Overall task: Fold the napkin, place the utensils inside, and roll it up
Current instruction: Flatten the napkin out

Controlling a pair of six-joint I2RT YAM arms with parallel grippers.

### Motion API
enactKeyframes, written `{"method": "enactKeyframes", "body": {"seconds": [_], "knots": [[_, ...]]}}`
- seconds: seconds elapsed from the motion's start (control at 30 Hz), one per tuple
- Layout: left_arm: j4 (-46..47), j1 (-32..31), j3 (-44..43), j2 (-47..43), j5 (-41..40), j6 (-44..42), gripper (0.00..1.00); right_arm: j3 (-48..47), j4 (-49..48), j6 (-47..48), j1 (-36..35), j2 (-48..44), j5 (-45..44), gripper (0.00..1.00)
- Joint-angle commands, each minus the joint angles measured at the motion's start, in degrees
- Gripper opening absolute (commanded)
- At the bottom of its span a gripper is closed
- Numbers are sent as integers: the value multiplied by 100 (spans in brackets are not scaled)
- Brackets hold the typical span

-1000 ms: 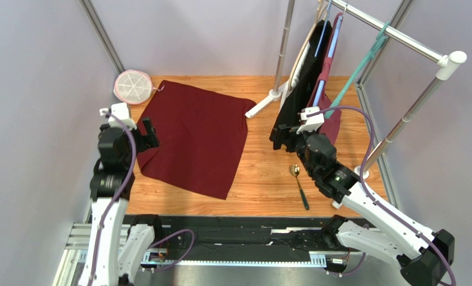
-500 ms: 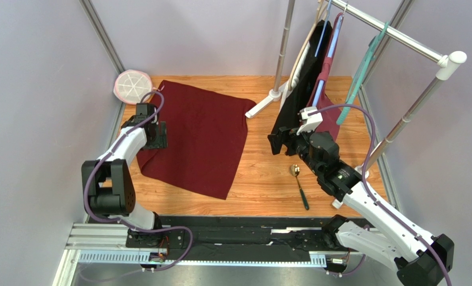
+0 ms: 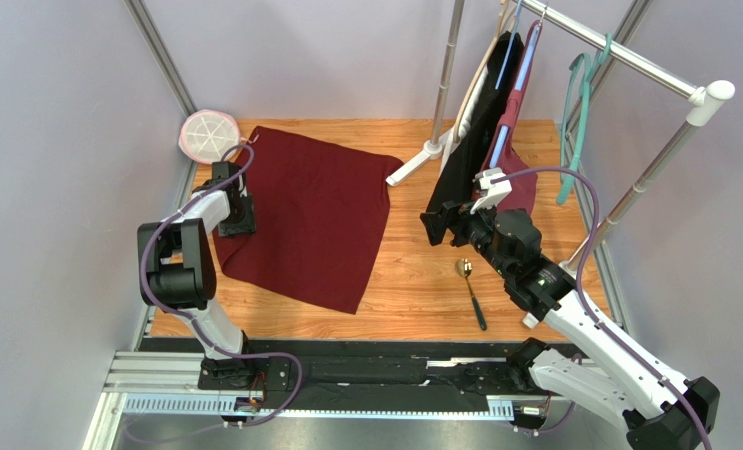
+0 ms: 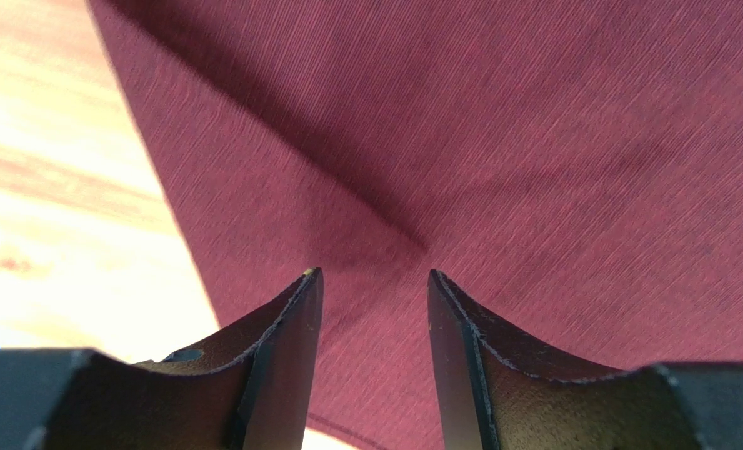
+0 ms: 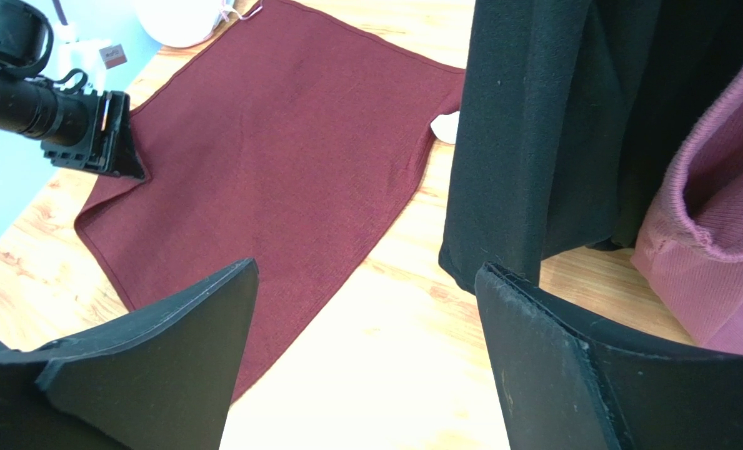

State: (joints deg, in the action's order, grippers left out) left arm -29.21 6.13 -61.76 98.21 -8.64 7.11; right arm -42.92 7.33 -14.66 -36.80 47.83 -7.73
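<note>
Napkin edge under parted left fingers, tabletop alongside.

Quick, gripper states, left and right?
Left gripper: partly open, tips at the napkin, nothing gripped.
Right gripper: wide open, empty.

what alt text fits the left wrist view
The left hand, its two dark fingers a little apart, hangs close over the maroon napkin, where a crease runs into the gap between them. Pale wooden table shows at the left.
</note>
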Motion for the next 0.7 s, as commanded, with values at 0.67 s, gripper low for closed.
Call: {"method": "enactKeyframes", "body": {"seconds": [0.67], "knots": [[179,169,-311,225,249,106,36,-76,-74,-72,23,86,192,89]]}}
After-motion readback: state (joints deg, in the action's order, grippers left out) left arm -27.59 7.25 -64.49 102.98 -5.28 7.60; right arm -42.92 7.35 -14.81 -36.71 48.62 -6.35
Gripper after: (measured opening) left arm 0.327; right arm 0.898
